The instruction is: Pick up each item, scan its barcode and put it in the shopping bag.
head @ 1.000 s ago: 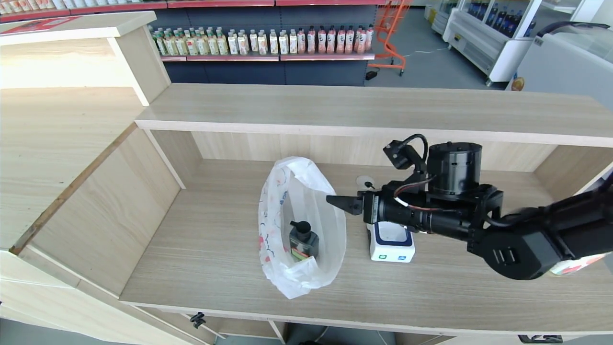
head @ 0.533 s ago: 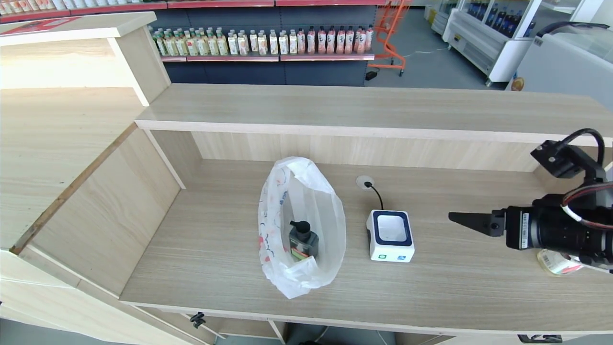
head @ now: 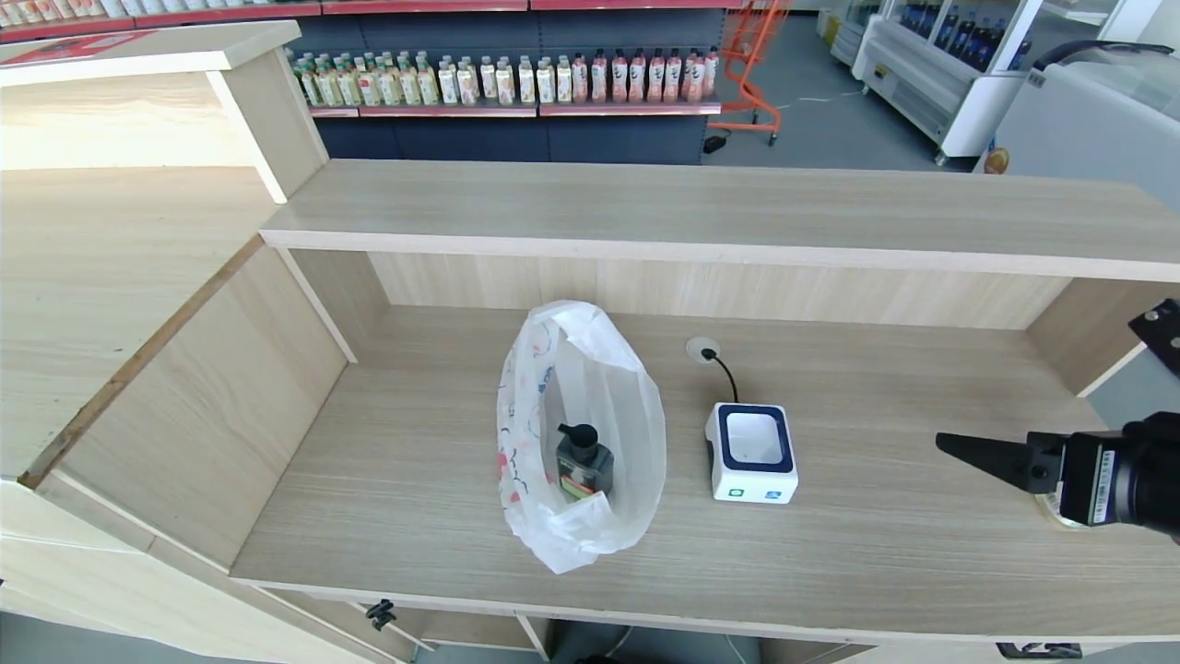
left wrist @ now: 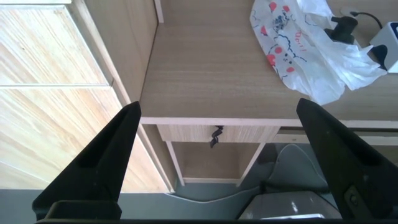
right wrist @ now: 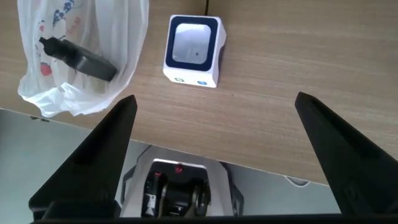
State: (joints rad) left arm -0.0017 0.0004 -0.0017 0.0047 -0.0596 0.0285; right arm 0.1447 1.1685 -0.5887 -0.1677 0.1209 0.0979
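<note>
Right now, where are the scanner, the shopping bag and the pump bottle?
scanner (head: 751, 441): head view, on its white top window.
shopping bag (head: 524, 406): head view, on its printed side wall.
pump bottle (head: 584, 468): head view, on its dark body, inside the bag.

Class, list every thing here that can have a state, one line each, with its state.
shopping bag: mouth open, lying on the counter.
pump bottle: inside the bag, pump head fitted.
scanner: window facing up, nothing over it.
left hand: open, empty.
right hand: open, empty.
</note>
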